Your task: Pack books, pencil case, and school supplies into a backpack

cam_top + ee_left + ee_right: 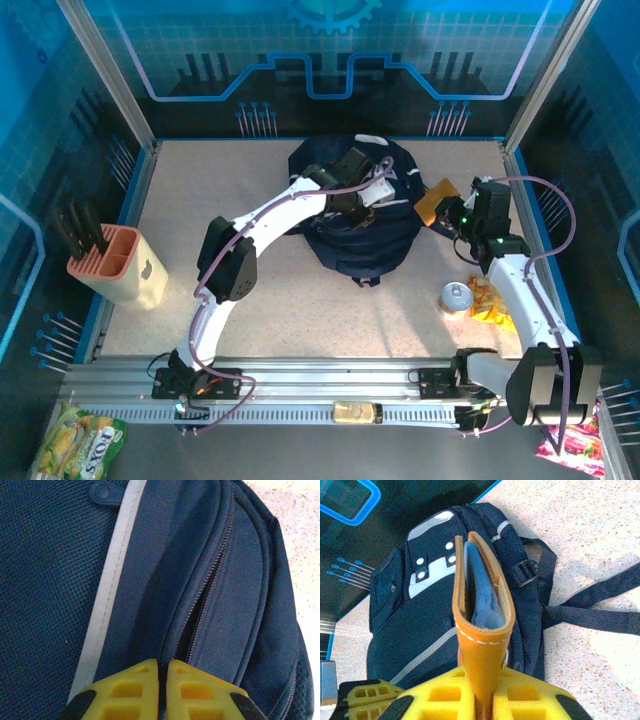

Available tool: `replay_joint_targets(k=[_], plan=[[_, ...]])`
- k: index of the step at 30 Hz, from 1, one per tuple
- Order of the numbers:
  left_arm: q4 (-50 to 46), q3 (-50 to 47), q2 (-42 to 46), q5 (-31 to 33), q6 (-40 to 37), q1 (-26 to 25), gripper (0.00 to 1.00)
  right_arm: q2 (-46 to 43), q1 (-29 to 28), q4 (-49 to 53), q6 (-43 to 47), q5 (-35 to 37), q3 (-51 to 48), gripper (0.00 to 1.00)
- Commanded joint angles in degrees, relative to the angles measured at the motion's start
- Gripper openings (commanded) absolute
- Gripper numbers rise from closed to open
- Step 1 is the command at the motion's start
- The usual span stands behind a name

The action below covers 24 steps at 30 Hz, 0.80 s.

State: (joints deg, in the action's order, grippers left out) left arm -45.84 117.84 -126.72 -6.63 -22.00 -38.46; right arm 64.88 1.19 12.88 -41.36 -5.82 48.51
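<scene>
The dark navy backpack [350,240] lies at the middle of the table's far half, with a pale stripe [107,605] and a part-open zipper [210,595]. My left gripper [352,198] rests on top of it. Its yellow fingers [130,690] are shut, pinching a fold of backpack fabric beside the zipper. My right gripper [455,215] hovers just right of the backpack [405,620], shut on the orange pencil case with a blue inside. The case [432,205] stands on edge above the bag. The books are out of view.
A pink rack with black pieces [110,258] stands at the table's left. A small can [456,296] and a yellow snack bag [490,300] lie right of centre, near my right arm. Backpack straps [600,615] trail over the table. Glass walls enclose the table.
</scene>
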Motion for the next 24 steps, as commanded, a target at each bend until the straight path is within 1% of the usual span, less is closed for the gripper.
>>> replay_joint_targets(k=[1, 5, 10, 13, 17, 20, 24], plan=[[0.88, 1.79, 1.55, -2.89, 2.94, 1.25, 0.06, -1.60, 0.80, -0.40, -1.68, -1.16, -1.03, 0.13], [1.63, 1.17, 2.13, -3.93, 4.00, 1.24, 0.00, -3.33, 0.76, 1.03, -5.36, 0.12, -2.93, 0.13], [3.00, 0.21, 2.83, -5.28, 4.93, 1.22, 0.00, -6.37, 0.82, 1.48, -9.45, 1.66, -6.00, 0.13], [3.63, 0.29, 3.72, -6.06, 5.92, 1.20, 0.00, -6.91, 0.59, -0.16, -12.27, -0.98, -7.91, 0.14], [6.70, -1.07, 6.43, -9.68, 8.46, 1.20, 0.00, -6.26, -1.56, -4.46, -15.65, -4.68, -9.90, 0.14], [10.20, -3.14, 8.45, -11.99, 10.72, 1.10, 0.00, -5.30, -3.44, -9.29, -18.61, -7.06, -10.80, 0.15], [14.37, -5.96, 10.57, -12.53, 13.50, 1.13, 0.00, -0.91, -4.37, -17.52, -23.69, -12.74, -11.16, 0.15]])
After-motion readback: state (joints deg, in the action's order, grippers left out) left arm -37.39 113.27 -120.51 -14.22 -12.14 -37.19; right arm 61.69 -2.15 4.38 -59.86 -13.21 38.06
